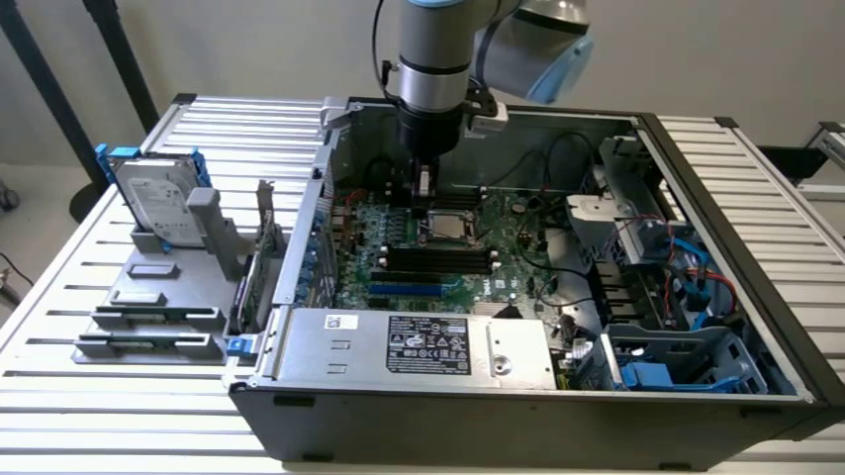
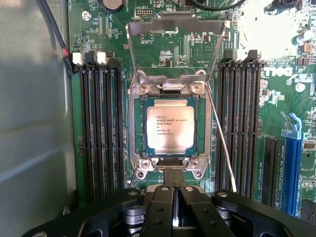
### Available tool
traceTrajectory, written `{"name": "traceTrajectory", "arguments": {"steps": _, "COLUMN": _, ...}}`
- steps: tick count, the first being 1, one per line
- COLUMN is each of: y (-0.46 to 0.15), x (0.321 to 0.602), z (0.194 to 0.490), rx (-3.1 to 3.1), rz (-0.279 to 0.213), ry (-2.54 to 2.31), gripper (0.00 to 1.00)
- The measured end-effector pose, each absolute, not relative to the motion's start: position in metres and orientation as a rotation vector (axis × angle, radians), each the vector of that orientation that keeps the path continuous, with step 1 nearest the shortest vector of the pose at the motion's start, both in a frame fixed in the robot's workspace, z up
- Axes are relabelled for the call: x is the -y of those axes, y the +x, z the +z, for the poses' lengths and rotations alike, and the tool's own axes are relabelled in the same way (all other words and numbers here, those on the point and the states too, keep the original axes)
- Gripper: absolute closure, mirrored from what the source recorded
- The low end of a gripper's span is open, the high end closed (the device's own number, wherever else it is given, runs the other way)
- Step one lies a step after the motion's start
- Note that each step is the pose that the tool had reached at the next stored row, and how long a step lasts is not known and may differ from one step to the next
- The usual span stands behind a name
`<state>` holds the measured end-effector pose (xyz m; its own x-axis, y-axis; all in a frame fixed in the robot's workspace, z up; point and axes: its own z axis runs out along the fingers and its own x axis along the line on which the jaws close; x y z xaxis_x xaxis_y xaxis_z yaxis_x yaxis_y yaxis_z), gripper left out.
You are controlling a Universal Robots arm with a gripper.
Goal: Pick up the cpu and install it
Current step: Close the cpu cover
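The cpu, a small square chip with a shiny silver top and printed text, lies flat in the motherboard socket. The hinged metal load plate is flipped up and open behind it. My gripper is shut with nothing between its fingers, its tips just off the socket's near edge. In the exterior view the gripper hangs straight down inside the open computer case, a little above the cpu.
A thin socket lever stands up beside the socket. Black memory slots flank it on both sides. Outside the case, a grey fixture holds a hard drive in a blue bracket. The power supply fills the case's front left.
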<state>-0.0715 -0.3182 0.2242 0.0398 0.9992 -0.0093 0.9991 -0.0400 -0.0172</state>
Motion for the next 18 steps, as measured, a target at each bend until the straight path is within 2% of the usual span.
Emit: {"name": "traceTrajectory", "arguments": {"steps": 18, "y": 0.003, "x": 0.32, "z": 0.268, "rx": 2.169, "rz": 0.041, "ry": -2.254, "gripper": 0.89}}
